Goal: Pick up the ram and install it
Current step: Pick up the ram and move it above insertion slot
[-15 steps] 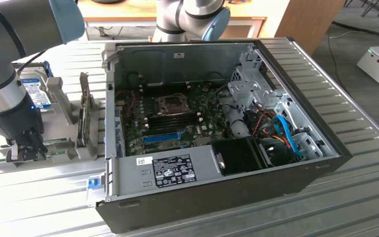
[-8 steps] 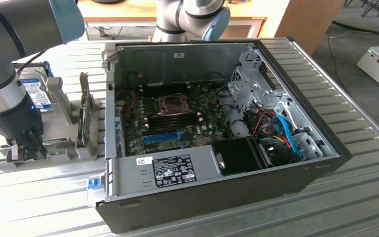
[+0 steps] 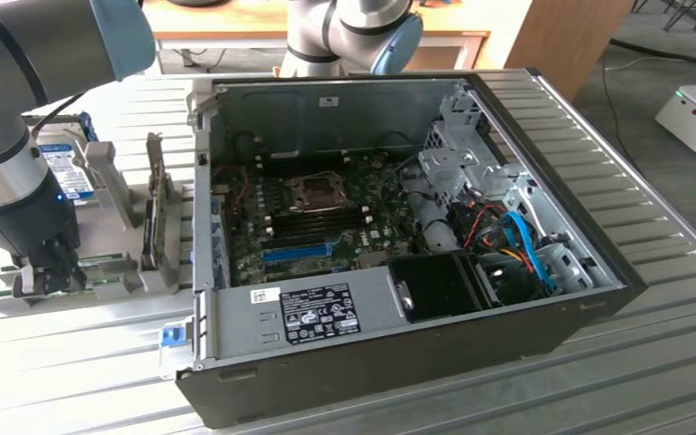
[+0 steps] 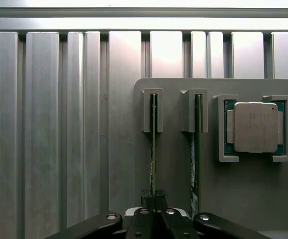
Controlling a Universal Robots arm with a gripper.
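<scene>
Green board seen edge-on: the ram (image 4: 153, 149) stands on its long edge in a grey slotted holder (image 4: 173, 169). Your hand (image 4: 154, 200) is clenched on it, and the dark fingertips (image 4: 146, 198) meet on either side of the thin stick with no gap showing. The ram's long axis runs straight out from the fingers to the holder's clip, where its far end sits. The jaws therefore close across the thin faces, not along the length.

Just beside it and parallel, in the next clip, stands a second stick (image 4: 197, 144). Past that, a processor (image 4: 255, 127) lies flat in its own cradle. The holder rests on the ribbed metal counter (image 4: 44, 129).

In the exterior view you find the hand at about eight o'clock, down at the holder, with a hard drive (image 3: 68, 177) at twelve o'clock from it. The open computer case (image 3: 590, 308) lies at three o'clock from the hand, well apart. Its motherboard (image 3: 366, 236) lies flat on the case floor, with the dark memory slots (image 3: 323, 220) near the picture's centre.

By judgement, the ram is gripped but not yet raised out of the holder. The other arm stands well away, behind the case, so nearness is not in question.
</scene>
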